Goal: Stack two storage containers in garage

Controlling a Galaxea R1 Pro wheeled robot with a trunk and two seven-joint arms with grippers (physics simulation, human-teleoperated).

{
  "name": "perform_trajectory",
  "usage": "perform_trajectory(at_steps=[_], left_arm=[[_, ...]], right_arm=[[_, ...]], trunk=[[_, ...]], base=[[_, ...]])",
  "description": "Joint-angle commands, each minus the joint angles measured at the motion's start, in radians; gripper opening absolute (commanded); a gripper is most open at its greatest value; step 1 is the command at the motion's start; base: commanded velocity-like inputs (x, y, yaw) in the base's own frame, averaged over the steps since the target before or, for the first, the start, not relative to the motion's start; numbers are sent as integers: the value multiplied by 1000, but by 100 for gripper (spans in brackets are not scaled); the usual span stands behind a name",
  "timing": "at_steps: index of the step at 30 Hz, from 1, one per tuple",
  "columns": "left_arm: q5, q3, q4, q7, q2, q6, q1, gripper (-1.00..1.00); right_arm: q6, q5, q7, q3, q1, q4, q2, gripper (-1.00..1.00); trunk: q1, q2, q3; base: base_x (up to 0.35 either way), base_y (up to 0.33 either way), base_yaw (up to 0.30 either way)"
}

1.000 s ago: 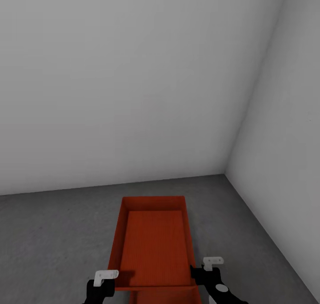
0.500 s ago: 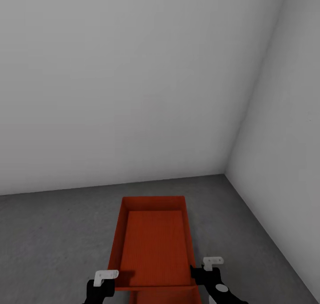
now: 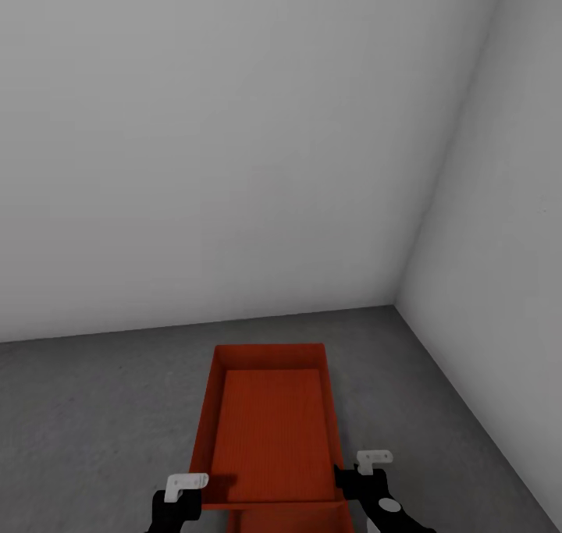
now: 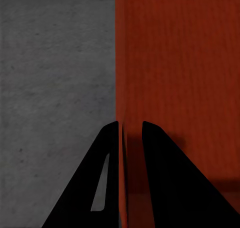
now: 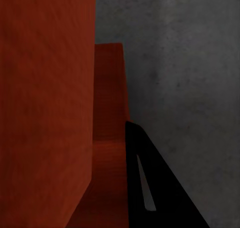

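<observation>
We see the left tool [image 4: 131, 138] pinching the thin left side wall of the upper container [image 3: 269, 431], one finger outside the wall and one inside, near the container's near corner. In the head view the left tool [image 3: 181, 495] sits at that wall's near end. The right tool [image 3: 361, 478] is at the opposite side wall's near end; in the right wrist view one dark finger [image 5: 150, 188] lies on the outer side beside the orange-red wall, and we cannot tell whether this tool is pressed together or spread.

The upper container is open-topped, ribbed bottom visible, nothing inside it. A second container [image 3: 293, 520] shows as an orange-red edge just under the near end of the first; in the right wrist view the lower container [image 5: 110, 103] sits beneath the held one. How much the two overlap we cannot tell.

Both sit over the dark grey concrete floor [image 3: 94, 408] near a corner of pale grey walls [image 3: 234, 143].
</observation>
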Motion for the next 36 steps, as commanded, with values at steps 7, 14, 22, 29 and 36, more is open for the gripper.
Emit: perform_trajectory(at_steps=[7,14,22,29,36], left_arm=[[12,16,0,9,0,-2,-1,-100],[12,16,0,9,0,-2,-1,-100],[13,16,-1,9,-1,-3,-1,-100],[13,16,0,9,-1,-4,-1,-100],[13,16,0,9,-1,-4,-1,-100]], right_arm=[[-3,0,-12,-7,-1,1,-16,-100],[-3,0,-12,-7,-1,0,-16,-100],[-3,0,-12,-7,-1,0,-16,-100],[-3,0,-12,-8,-1,0,-16,-100],[-3,0,-12,-9,-1,0,-16,-100]], trunk=[[0,0,-1],[0,0,-1],[0,0,-2],[0,0,-11],[0,0,-21]], base=[[-7,-3,0],[-9,-4,0],[-1,0,0],[0,0,0],[0,0,0]])
